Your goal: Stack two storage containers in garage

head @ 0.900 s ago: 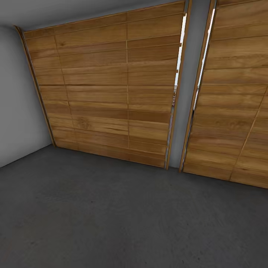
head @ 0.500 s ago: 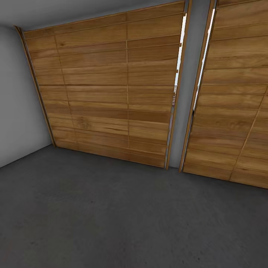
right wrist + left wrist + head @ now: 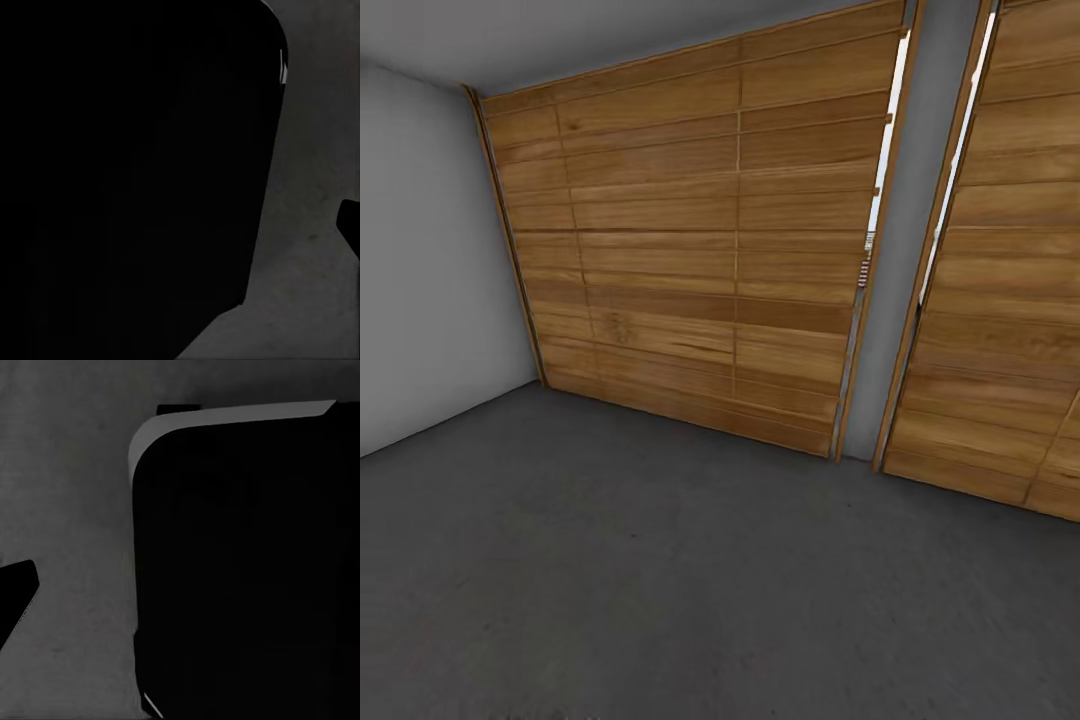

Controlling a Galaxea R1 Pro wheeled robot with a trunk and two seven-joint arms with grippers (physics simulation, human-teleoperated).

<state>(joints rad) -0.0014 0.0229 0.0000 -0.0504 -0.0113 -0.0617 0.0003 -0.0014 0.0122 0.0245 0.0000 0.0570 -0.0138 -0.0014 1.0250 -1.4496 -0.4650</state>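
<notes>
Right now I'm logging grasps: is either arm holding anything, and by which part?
It cannot be told. Both wrist views show a large black shape over dark grey concrete floor; neither arm's jaws nor any held thing can be made out.

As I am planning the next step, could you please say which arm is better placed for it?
Neither, that I can tell: the head view faces the wooden doors across the floor; both wrist views look at floor past black shapes.
</notes>
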